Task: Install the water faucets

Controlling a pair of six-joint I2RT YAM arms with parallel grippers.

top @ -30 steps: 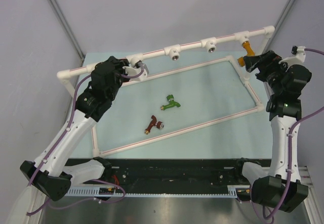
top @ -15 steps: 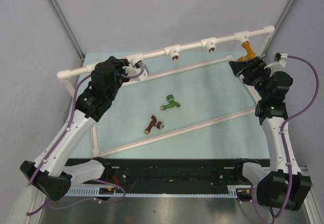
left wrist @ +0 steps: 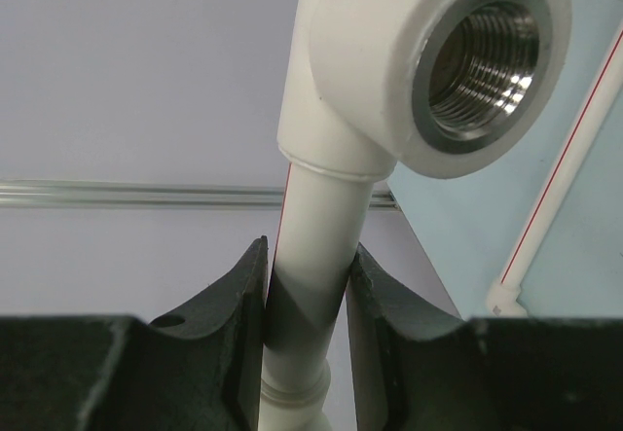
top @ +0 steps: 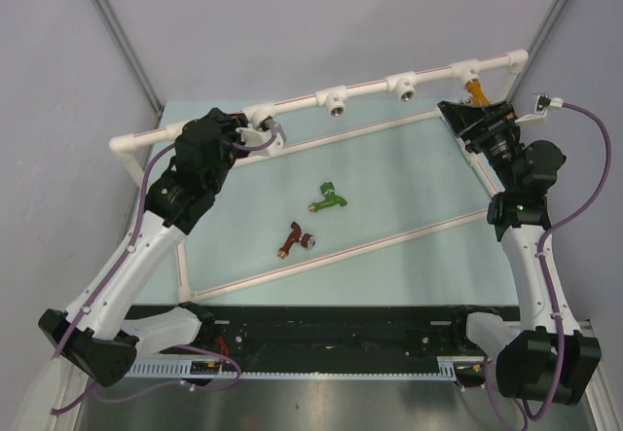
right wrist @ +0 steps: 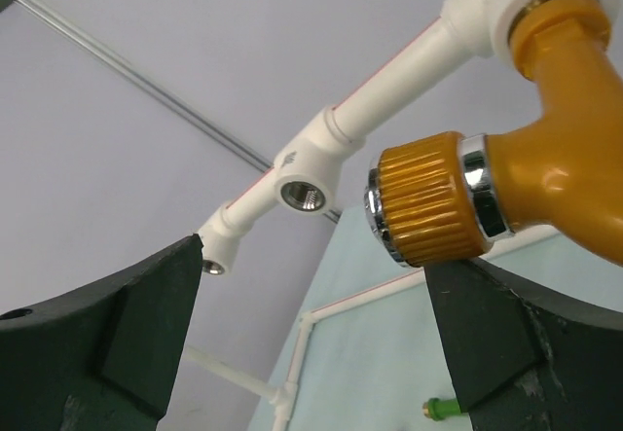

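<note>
— Orange-yellow faucet [right wrist: 545, 168]: where is it?
— Seated in the right-end socket of the white pipe frame [left wrist: 311, 246]. My left gripper [left wrist: 307, 295] is clamped on that frame's rail beside a tee socket [left wrist: 482, 61]. My right gripper [right wrist: 316, 261] is spread wide below the faucet's knob.
— The others?
— Green faucet [top: 329, 197] and red-brown faucet [top: 295, 240] lie loose on the table [top: 389, 178].

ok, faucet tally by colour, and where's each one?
Orange-yellow faucet: 1, mounted on the pipe frame
Green faucet: 1, loose on the table
Red-brown faucet: 1, loose on the table
Total: 3
</note>
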